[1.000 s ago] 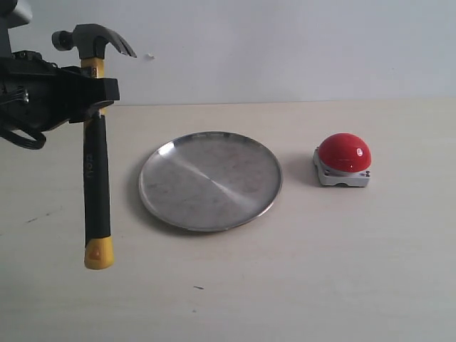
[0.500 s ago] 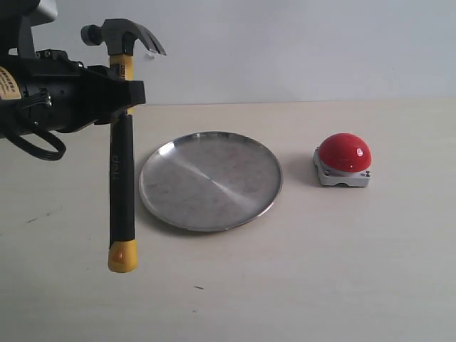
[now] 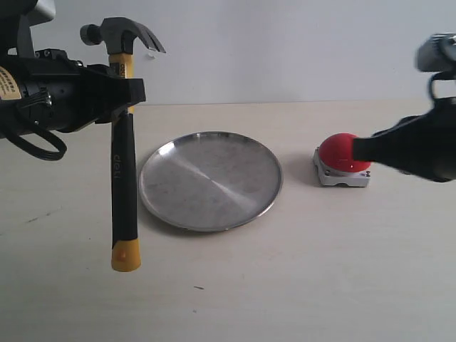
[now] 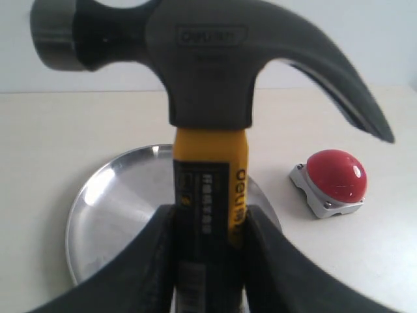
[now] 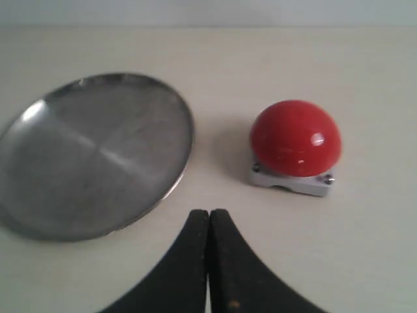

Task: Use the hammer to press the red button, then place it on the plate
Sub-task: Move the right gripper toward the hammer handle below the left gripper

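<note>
The hammer [image 3: 122, 167] hangs upright in the air at the left, steel head up and yellow end down, level with the plate's left edge. My left gripper [image 3: 125, 92] is shut on its handle just under the head; the left wrist view shows both fingers pressed against the hammer [image 4: 208, 117]. The steel plate [image 3: 211, 180] lies on the table's middle. The red button [image 3: 340, 154] sits to its right on a grey base. My right gripper [image 3: 358, 151] reaches in from the right, shut and empty, its tip in front of the dome. The right wrist view shows the right gripper [image 5: 209, 215], the button [image 5: 296, 138] and the plate [image 5: 91, 153].
A pale wooden table [image 3: 285, 285] carries everything, with a white wall behind. A small dark speck [image 3: 198, 288] lies near the front.
The left arm carried the hammer a little to the right, then held still. The right arm has come into view from the right, its tip now in front of the button.
</note>
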### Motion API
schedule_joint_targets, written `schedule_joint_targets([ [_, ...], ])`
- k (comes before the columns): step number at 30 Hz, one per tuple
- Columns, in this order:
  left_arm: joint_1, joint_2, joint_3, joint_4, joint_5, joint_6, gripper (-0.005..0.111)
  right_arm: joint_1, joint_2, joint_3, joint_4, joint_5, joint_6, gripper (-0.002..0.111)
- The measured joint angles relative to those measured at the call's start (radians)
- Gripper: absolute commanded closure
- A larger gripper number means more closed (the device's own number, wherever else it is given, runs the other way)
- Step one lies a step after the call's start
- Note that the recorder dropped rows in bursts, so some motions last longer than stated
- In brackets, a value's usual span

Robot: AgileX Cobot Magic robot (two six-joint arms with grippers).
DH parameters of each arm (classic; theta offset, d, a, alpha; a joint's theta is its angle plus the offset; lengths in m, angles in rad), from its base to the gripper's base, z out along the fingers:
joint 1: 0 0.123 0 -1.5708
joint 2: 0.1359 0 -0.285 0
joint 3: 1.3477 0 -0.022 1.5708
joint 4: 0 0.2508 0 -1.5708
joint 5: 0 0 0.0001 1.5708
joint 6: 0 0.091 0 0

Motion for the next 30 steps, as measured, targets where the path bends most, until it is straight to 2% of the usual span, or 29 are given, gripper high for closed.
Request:
schedule_joint_targets([
  [3, 0.000, 0.000, 0.000, 0.000, -0.001, 0.000, 0.107, 0.100, 0.089, -0.057, 0.079, 0.017, -0.143, 0.108],
  [8, 0.004, 0.000, 0.000, -0.005, -0.028, -0.007, 0.107, 0.241, 0.146, -0.080, 0.325, 0.006, -0.462, 0.108],
  [17, 0.004, 0.000, 0.000, -0.012, -0.076, -0.062, 0.107, 0.361, 0.151, -0.081, 0.827, 0.026, -1.000, 0.108],
  [22, 0.004, 0.000, 0.000, -0.012, -0.076, -0.065, 0.107, 0.433, 0.151, -0.009, 1.083, -0.165, -1.244, 0.108],
  [26, 0.004, 0.000, 0.000, -0.012, -0.076, -0.065, 0.107, 0.503, 0.151, 0.062, 1.091, -0.348, -1.268, 0.108],
  [30, 0.004, 0.000, 0.000, -0.012, -0.076, -0.065, 0.107, 0.584, 0.151, 0.124, 0.864, -0.476, -1.087, 0.108],
])
